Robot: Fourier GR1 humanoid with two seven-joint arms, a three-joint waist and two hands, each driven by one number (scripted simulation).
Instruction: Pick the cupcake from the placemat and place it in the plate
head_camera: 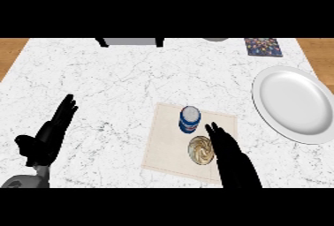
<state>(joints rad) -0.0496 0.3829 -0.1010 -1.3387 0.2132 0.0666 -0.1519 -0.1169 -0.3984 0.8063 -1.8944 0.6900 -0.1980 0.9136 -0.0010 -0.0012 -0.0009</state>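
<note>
Head view shows the cupcake (201, 150) sitting low on the beige placemat (166, 150), a little right of the frame's center, swirled top facing up. Touching or just beside its right edge is the right hand (228, 152), fingers straight and released, holding nothing. Just above the cupcake on the same mat stands a blue and white can (189, 119).

The likely trouble is that can: fingers closing round the cupcake could brush it and tip it over, or nudge the cupcake sideways across the mat before a hold is made. A lift toward the white plate (294, 103), at the right of the frame, looks unobstructed.

The left hand (49, 134) rests open at the lower left, fingers up. Along the upper edge are a dark patterned box (263, 47) and a grey object (130, 41), well apart on the marble counter (111, 79).
</note>
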